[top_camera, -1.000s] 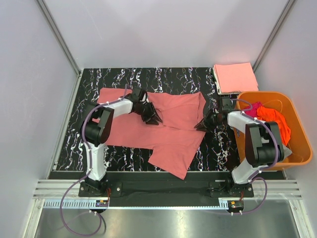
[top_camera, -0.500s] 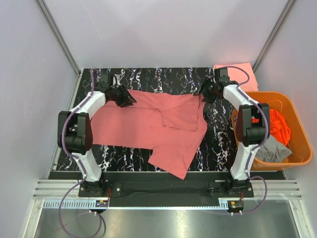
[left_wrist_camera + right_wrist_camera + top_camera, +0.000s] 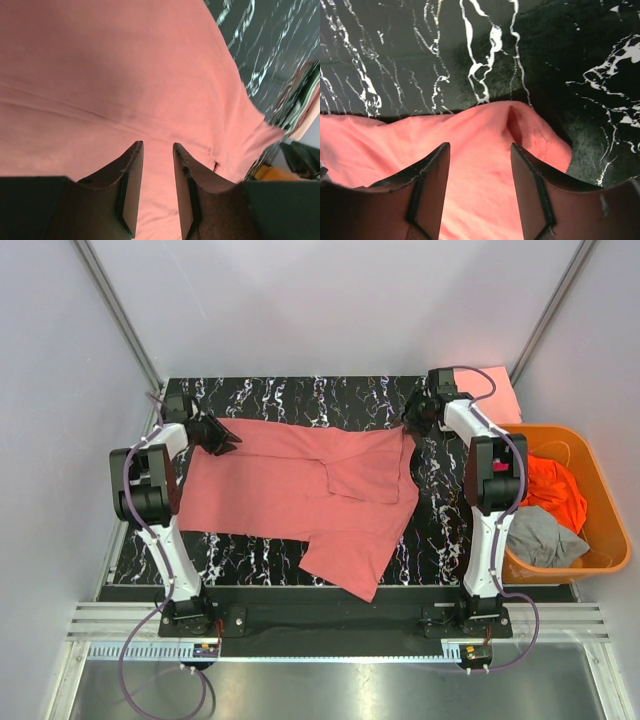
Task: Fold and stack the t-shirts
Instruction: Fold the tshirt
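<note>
Spanning black marbled tabletop: salmon-pink t-shirt, spread flat, partly folded. Orange basket at right edge holds bright orange t-shirt, grey t-shirt. Folded peach-pink t-shirt at far right corner. Left pincer narrowly parted over shirt's far left part, holding nothing. Right pincer gaping over shirt's far right corner, holding nothing.

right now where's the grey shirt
In the top view the grey shirt lies in the near part of the orange basket at the table's right edge, just in front of the bright orange shirt.
</note>
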Controlling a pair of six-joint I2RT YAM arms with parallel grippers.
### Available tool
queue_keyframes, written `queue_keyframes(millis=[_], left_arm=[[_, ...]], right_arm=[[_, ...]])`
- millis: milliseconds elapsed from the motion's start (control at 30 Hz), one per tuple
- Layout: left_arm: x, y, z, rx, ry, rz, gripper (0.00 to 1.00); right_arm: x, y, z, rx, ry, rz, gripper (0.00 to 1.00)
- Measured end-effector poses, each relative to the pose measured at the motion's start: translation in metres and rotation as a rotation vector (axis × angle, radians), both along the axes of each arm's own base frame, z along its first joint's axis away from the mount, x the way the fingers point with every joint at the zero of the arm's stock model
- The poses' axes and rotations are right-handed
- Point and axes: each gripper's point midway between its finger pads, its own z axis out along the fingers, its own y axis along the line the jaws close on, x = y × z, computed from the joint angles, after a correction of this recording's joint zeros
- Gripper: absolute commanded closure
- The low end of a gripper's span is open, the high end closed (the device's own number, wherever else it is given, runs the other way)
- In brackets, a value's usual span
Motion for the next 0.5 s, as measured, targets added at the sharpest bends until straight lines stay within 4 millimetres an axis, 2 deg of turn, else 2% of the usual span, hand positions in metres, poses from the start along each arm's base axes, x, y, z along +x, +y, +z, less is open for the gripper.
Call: queue_keyframes(millis=[267,367,500], left_arm=[[0.024,0.024,-0.004,-0.062,-0.023,0.084,0.65],[0.029,0.029,-0.008,-0.082,-0.024,0.107,0.65],[0.03,0.036,-0.017,-0.104,0.001,0.143,0.65]], right_arm=[[0.005,-0.005,-0.024,-0.002,0.04,-0.012,0.5],[0.005,-0.007,-0.036,-0.005,0.064,-0.023,0.64],[0.007,-0.016,-0.041,-0.037,0.074,-0.075,0.92]])
